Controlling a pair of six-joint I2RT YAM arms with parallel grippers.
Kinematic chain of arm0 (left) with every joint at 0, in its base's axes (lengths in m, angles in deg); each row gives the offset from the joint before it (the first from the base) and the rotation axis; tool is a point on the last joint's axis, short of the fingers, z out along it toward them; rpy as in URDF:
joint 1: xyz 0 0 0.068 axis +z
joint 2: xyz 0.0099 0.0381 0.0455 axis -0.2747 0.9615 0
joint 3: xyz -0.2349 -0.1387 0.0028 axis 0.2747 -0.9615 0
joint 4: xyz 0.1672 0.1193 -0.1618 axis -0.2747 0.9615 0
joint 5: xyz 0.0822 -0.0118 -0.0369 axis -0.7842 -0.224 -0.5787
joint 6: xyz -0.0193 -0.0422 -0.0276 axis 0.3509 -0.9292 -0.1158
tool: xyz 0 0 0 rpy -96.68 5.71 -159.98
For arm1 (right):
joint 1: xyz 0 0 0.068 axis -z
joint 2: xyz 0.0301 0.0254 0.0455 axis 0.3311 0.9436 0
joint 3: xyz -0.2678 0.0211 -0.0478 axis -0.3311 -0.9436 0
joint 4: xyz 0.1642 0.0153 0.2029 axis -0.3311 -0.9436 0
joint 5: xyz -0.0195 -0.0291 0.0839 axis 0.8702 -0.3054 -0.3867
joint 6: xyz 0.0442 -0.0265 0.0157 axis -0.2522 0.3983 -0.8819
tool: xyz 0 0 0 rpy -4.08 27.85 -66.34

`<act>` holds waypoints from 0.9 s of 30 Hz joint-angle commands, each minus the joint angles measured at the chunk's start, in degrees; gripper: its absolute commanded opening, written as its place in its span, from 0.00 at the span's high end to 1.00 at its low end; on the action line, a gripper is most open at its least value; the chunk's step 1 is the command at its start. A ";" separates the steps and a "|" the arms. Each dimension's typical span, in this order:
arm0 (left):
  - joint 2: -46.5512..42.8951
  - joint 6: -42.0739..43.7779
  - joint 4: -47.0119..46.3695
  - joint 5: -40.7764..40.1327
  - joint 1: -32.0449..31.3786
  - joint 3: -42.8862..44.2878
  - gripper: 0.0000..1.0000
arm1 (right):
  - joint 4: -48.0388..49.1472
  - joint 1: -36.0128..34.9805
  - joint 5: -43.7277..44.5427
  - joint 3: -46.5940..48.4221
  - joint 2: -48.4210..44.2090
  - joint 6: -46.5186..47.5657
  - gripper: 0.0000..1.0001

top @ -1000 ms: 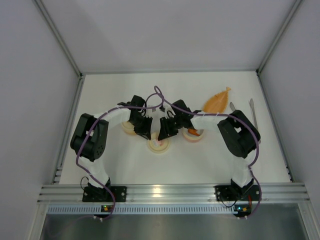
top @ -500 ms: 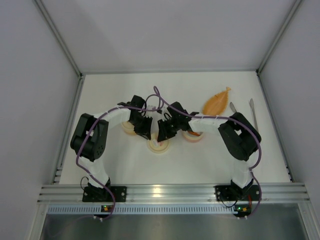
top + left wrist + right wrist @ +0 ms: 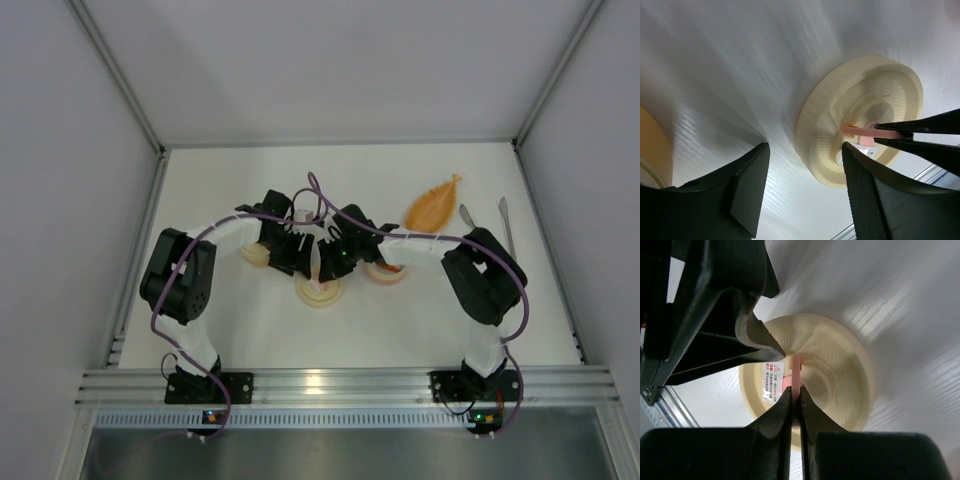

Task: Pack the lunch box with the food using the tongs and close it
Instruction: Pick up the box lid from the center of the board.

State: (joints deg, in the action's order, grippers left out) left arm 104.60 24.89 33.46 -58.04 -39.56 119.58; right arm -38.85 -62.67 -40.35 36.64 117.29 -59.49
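Lunch box lid (image 3: 318,291), round cream plastic, is lying on the white table (image 3: 400,325). Your right gripper (image 3: 795,395) is pinching its pink centre tab (image 3: 857,131), ready for lifting, while your left gripper (image 3: 805,150) is standing open at its ten o'clock, gripping nothing.

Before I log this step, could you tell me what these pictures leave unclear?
- Top view: the left arm covers most of the round yellow-orange plastic tub; its contents are hidden.
- Top view: the right arm overlaps the round pink plastic tub; contents partly hidden.
- Right wrist view: the white label on the round cream lid is too small to read.
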 commanded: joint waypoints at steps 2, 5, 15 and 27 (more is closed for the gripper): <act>-2.71 1.56 -1.56 -0.95 1.73 -2.97 0.33 | -1.43 -2.28 -1.08 2.38 -4.19 5.17 1.00; -8.06 2.01 -2.62 3.79 4.62 -5.60 0.29 | -3.10 -2.20 -1.52 2.91 -4.63 6.66 1.00; -26.36 9.21 0.28 13.21 8.59 -7.64 0.26 | -7.58 -0.97 -4.24 4.75 -11.21 14.13 1.00; -32.09 14.66 8.10 18.47 16.85 -4.21 0.02 | -30.23 7.36 -6.00 14.15 -17.98 32.57 1.00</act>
State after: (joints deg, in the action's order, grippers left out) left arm 71.44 37.22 38.53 -44.71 -24.37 112.93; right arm -59.03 -59.46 -45.22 47.42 102.54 -35.67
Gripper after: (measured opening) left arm 0.982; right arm 0.036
